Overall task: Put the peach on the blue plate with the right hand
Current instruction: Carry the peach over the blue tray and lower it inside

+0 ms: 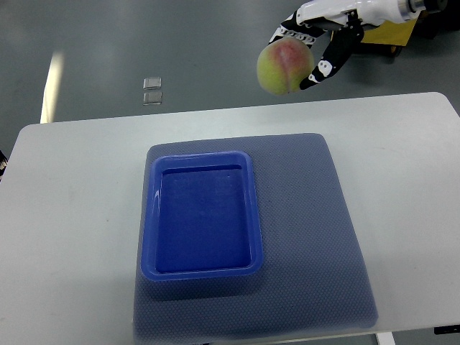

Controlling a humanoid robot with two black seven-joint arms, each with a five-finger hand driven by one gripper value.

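Top view: the right hand point(316, 50) reaches in from the upper right corner, its fingers point(325, 68) wrapped around the peach point(285, 66), which they grasp from above and from the right side. The peach hangs in the air past the far edge of the desk point(72, 215), not yet over it. The blue plate point(203, 164), a shallow rectangular tray, sits on a grey mat point(316, 230) in the middle of the desk, its long axis running from the far side toward the robot. From the held fruit the plate lies nearer the robot and to the left, so the carry should run diagonally in that direction before lowering. The plate's inside is bare, giving plenty of room to set the fruit down; only its raised rim needs clearing. Nothing else stands on the desk along that path. The left hand does not show. On the floor beyond the desk lie two small clear squares point(152, 90)
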